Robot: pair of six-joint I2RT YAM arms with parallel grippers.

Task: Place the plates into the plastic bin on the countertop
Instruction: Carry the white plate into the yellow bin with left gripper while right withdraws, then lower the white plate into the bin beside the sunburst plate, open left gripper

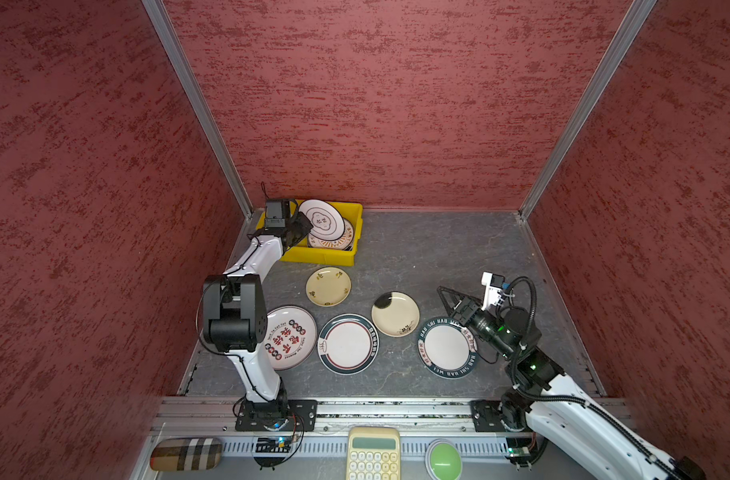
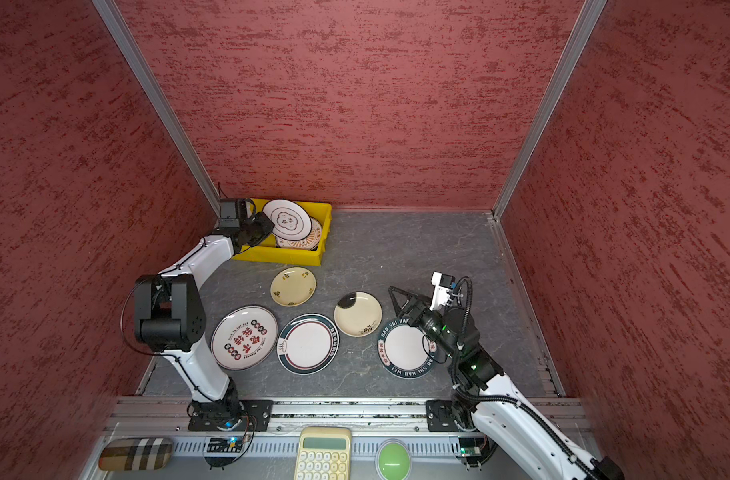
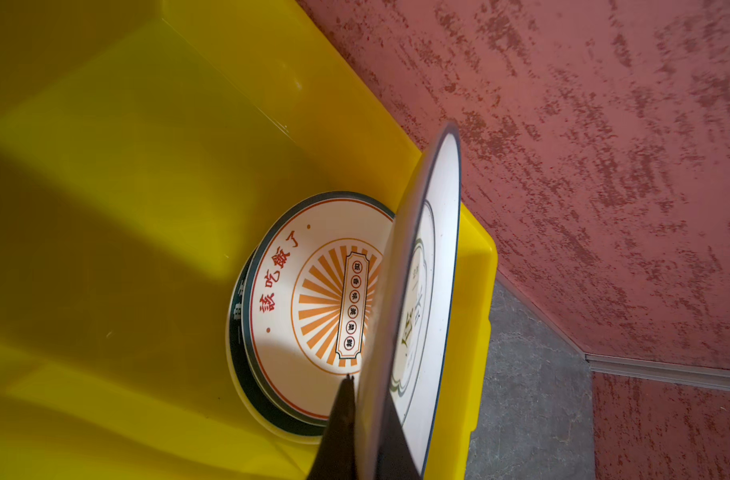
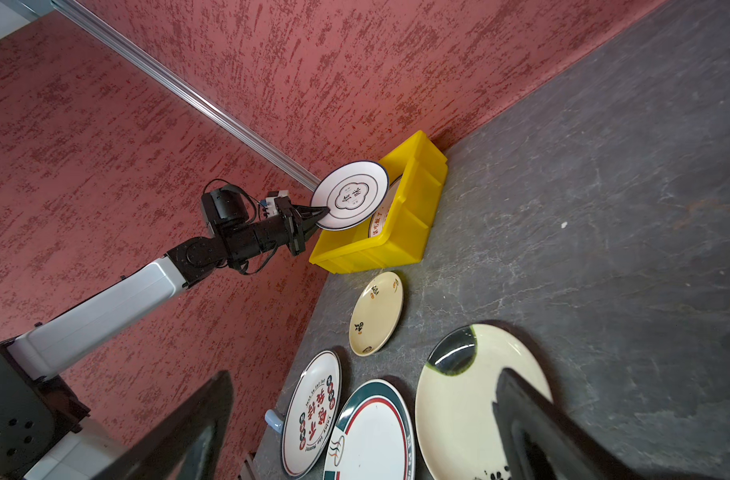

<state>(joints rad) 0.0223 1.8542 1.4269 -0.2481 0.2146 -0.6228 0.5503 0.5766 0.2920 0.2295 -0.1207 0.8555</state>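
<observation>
Plates (image 1: 347,344): five lie flat between the table's (image 1: 458,249) front edge and middle. Right claw (image 1: 444,300) hangs spread wide by the dark-patched cream plate (image 1: 396,316), front-right; come down crooked and it'd skate that one away. Back-left corner, left claw (image 4: 323,211) pinches a white plate (image 4: 350,195) by its rim, tilted over the yellow bin (image 4: 413,220). Released like that, it could clatter onto the stack (image 3: 313,299) inside or snag the rim. Slick-looking dark veined stone, red textured walls (image 1: 396,104) around.

Glossy yellow plastic bin (image 1: 318,256), matt veined stone-look countertop (image 1: 438,249)
</observation>
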